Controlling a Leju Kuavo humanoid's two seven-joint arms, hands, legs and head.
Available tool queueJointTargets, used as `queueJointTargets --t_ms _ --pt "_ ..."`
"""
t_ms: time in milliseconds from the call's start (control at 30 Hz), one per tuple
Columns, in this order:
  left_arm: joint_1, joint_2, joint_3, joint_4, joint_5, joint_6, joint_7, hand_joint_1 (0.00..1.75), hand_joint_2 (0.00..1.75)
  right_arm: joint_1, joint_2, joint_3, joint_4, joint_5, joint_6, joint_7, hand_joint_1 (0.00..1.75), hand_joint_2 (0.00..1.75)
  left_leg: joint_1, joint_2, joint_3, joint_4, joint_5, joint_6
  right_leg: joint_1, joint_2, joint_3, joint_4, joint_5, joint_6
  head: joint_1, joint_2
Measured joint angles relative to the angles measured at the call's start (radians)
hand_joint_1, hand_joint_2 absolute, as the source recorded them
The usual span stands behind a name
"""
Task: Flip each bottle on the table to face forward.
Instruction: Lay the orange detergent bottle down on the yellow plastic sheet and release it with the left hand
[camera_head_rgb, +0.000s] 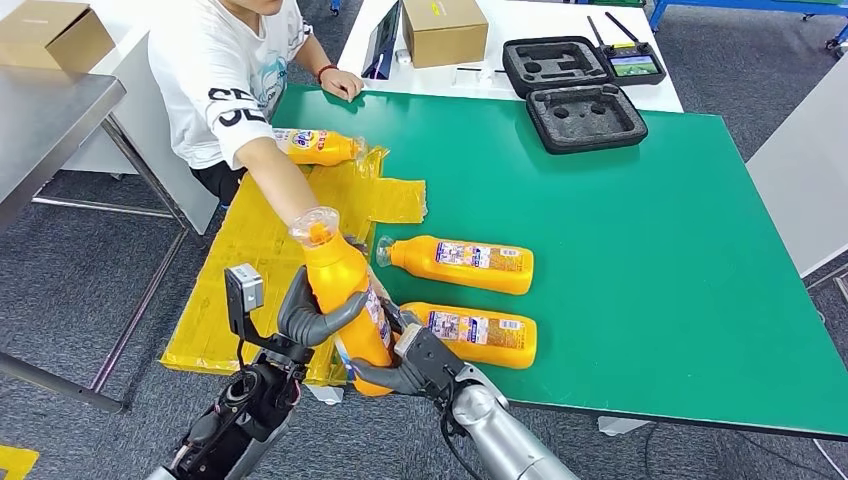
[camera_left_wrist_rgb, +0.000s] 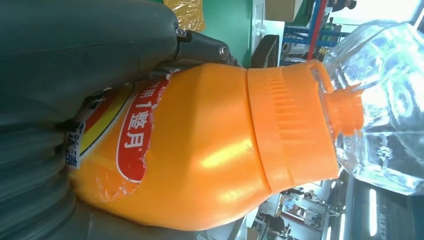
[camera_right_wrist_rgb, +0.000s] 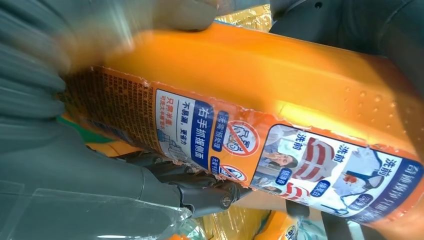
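Left hand grips one orange bottle (camera_head_rgb: 345, 300) above the green table's (camera_head_rgb: 650, 260) near edge by its mid-body, right hand (camera_head_rgb: 405, 365) letting go at its base; clear cap up.

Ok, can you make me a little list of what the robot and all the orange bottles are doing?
held bottle: upright, gripped by the left hand
left hand: wrapped around its middle
right hand: letting go of its lower end
lying bottles: two on the green table, one behind the other
far bottle: lying on yellow sheet, by a person's arm
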Motion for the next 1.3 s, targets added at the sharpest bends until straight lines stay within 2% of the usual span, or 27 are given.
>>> queueJointTargets --t_ms 33,67,100,233,500,667,1000,1100,1167,1300 --pt "-0.001 0.0 0.0 0.001 0.0 0.003 -0.002 1.75 1.75 -0.002 0.002 0.0 0.003 0.001 -0.002 -0.001 0.18 1.75 0.0 0.0 0.0 0.0 0.0 0.0 0.0 0.0 0.0 0.0 0.0 0.0 0.0 0.0" --pt "-0.002 0.0 0.001 0.001 -0.001 0.006 -0.004 1.75 1.75 -0.003 0.003 0.0 0.006 0.002 -0.004 -0.001 0.03 1.75 0.0 0.0 0.0 0.0 0.0 0.0 0.0 0.0 0.0 0.0 0.0 0.0 0.0 0.0" --pt "-0.003 0.0 0.002 0.001 -0.001 0.009 -0.004 1.75 1.75 -0.003 0.006 0.001 0.009 0.002 -0.008 -0.001 0.0 1.75 0.0 0.0 0.0 0.0 0.0 0.0 0.0 0.0 0.0 0.0 0.0 0.0 0.0 0.0" --pt "-0.003 -0.001 0.009 0.001 0.0 0.02 -0.011 1.75 1.75 -0.004 0.015 0.004 0.012 0.0 -0.039 -0.001 0.0 0.0 0.0 0.0 0.0 0.0 0.0 0.0 0.0 0.0 0.0 0.0 0.0 0.0 0.0 0.0" --pt "-0.017 -0.007 0.031 0.0 0.007 0.092 -0.021 1.75 1.75 -0.013 0.033 0.004 0.005 -0.057 -0.079 -0.001 0.0 0.0 0.0 0.0 0.0 0.0 0.0 0.0 0.0 0.0 0.0 0.0 0.0 0.0 0.0 0.0" --pt "-0.02 -0.006 0.066 -0.003 0.019 0.166 -0.039 1.75 1.75 0.003 0.03 0.004 -0.079 -0.145 -0.094 -0.002 0.0 0.0 0.0 0.0 0.0 0.0 0.0 0.0 0.0 0.0 0.0 0.0 0.0 0.0 0.0 0.0" --pt "-0.022 -0.002 0.1 -0.006 0.017 0.193 -0.052 1.75 1.75 0.016 0.019 0.009 -0.166 -0.18 -0.1 -0.002 0.0 0.0 0.0 0.0 0.0 0.0 0.0 0.0 0.0 0.0 0.0 0.0 0.0 0.0 0.0 0.0" --pt "-0.022 0.002 0.119 -0.014 -0.018 0.268 -0.088 1.75 1.75 0.028 0.01 0.018 -0.211 -0.218 -0.117 -0.002 0.0 0.0 0.0 0.0 0.0 0.0 0.0 0.0 0.0 0.0 0.0 0.0 0.0 0.0 0.0 0.0" --pt "-0.022 0.01 0.143 -0.022 -0.085 0.357 -0.119 1.75 1.75 0.033 0.004 0.025 -0.245 -0.235 -0.127 -0.002 0.0 0.0 0.0 0.0 0.0 0.0 0.0 0.0 0.0 0.0 0.0 0.0 0.0 0.0 0.0 0.0" --pt "-0.022 0.053 0.195 -0.03 -0.349 0.561 -0.136 1.75 1.75 0.049 -0.009 0.034 -0.313 -0.237 -0.175 -0.002 0.0 0.0 0.001 0.0 0.0 0.0 0.0 0.0 0.0 0.0 0.0 0.0 0.0 0.0 0.0 0.0"
